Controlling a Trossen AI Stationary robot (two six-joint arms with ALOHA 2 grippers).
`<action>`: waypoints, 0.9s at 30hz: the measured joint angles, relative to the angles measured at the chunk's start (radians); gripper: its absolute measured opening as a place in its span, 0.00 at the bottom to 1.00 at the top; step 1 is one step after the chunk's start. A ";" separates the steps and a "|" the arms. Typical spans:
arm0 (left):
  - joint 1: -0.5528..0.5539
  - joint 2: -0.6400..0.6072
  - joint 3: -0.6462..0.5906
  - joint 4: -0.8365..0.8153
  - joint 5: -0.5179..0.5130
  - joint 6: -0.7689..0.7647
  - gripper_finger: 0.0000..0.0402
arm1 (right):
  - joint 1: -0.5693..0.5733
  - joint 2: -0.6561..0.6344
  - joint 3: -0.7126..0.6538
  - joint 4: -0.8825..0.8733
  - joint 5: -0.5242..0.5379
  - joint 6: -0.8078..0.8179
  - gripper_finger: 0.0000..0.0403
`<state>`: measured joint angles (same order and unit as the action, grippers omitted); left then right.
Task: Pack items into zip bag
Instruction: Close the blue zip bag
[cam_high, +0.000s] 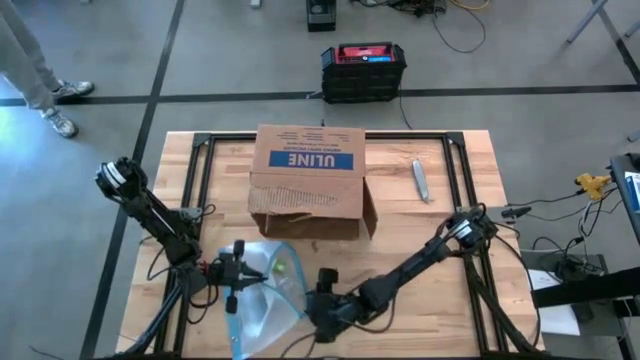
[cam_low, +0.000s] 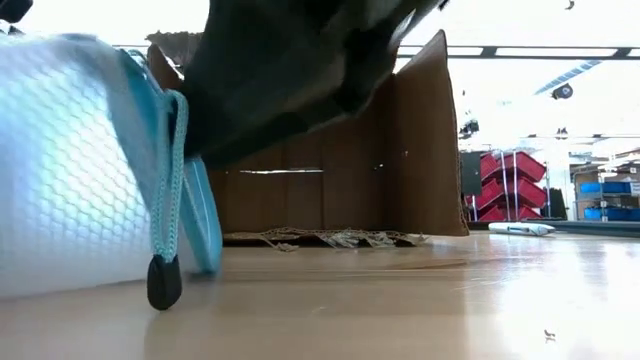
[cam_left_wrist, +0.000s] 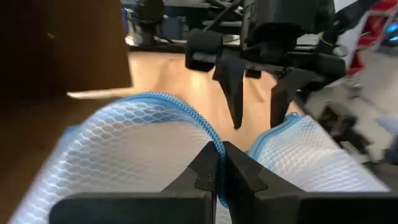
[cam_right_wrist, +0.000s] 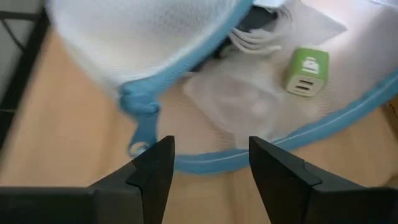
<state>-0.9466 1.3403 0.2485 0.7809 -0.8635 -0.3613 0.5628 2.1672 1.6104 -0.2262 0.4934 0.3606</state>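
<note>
Honeycomb-textured translucent zip bag with blue zipper edging, at the table's front left, mouth agape. Inside: green-and-white cube, white cable. Left gripper pinching the rim; right gripper parted, empty, at the mouth.

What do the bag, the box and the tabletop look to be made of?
Bag: seemingly soft translucent plastic mesh, honeycomb-textured, with blue fabric zip edging. Box: brown corrugated cardboard, matte, one edge torn ragged. Tabletop: pale wood, visible planks, slight sheen.
</note>
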 joint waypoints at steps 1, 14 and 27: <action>0.000 0.000 0.000 0.000 0.015 -0.026 0.03 | 0.009 -0.002 0.000 0.003 0.000 0.012 0.47; -0.002 0.112 0.113 0.073 -0.017 -0.144 0.34 | 0.087 0.050 -0.003 0.065 0.004 0.145 0.46; -0.009 0.646 0.663 0.002 0.045 -0.021 0.43 | 0.097 0.103 -0.003 0.097 0.011 0.217 0.23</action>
<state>-0.9557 1.9862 0.9120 0.7824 -0.8190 -0.3822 0.6594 2.2704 1.6073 -0.1288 0.5046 0.5778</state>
